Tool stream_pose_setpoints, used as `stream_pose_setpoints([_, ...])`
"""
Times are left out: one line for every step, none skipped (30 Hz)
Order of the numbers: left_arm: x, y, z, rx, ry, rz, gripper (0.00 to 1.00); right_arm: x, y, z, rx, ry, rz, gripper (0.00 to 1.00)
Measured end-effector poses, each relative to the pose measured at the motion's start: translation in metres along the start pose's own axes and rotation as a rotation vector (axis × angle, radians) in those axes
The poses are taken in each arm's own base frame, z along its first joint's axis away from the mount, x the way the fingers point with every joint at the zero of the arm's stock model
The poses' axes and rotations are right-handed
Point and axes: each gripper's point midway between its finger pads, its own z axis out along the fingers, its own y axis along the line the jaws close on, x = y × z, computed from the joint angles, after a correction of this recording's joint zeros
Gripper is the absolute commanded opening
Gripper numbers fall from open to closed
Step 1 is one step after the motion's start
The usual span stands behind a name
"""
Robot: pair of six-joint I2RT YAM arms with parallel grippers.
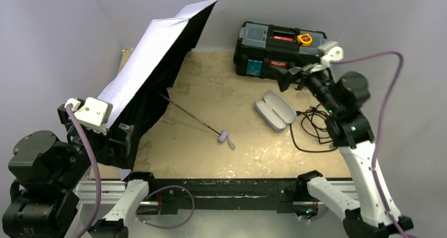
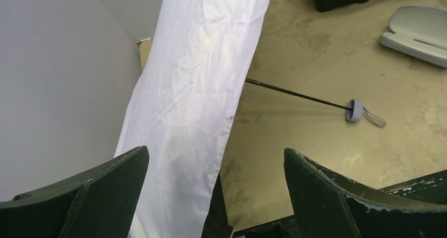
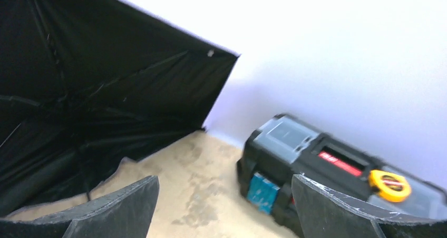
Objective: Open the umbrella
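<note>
The umbrella (image 1: pixel 153 64) lies open on its side at the table's left, pale lavender-white face up and black face toward the table's middle. Its thin shaft (image 1: pixel 190 114) runs to the lavender knob handle (image 1: pixel 223 137) resting on the table. My left gripper (image 1: pixel 118 137) is open at the canopy's near lower edge. In the left wrist view the pale fabric (image 2: pixel 195 80) passes between the spread fingers of that gripper (image 2: pixel 215 152), with the handle (image 2: pixel 354 110) beyond. My right gripper (image 1: pixel 284 79) hangs open and empty by the toolbox. The right wrist view shows this gripper (image 3: pixel 225 179) facing the black underside (image 3: pixel 95 80).
A black toolbox (image 1: pixel 279 48) with a yellow tape measure (image 1: pixel 304 38) stands at the back right. An open pale clamshell case (image 1: pixel 275 109) lies mid-right, with a black cable (image 1: pixel 311 127) coiled beside it. Walls close in on the left and the back.
</note>
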Motion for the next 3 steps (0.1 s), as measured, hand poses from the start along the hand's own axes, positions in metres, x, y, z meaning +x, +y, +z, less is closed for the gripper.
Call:
stream_pose_setpoints([0.004, 0.003, -0.001, -0.022, 0.009, -0.002, 1.00, -0.007, -0.005, -0.009, 0.023, -0.020, -0.008, 0.99])
stream_pose_setpoints([0.008, 0.006, -0.003, -0.045, 0.013, -0.006, 1.00, -0.016, -0.010, -0.020, 0.047, -0.044, -0.018, 0.99])
stream_pose_setpoints([0.010, 0.009, -0.007, -0.072, 0.012, -0.007, 1.00, -0.021, -0.013, -0.028, 0.064, -0.058, -0.023, 0.99])
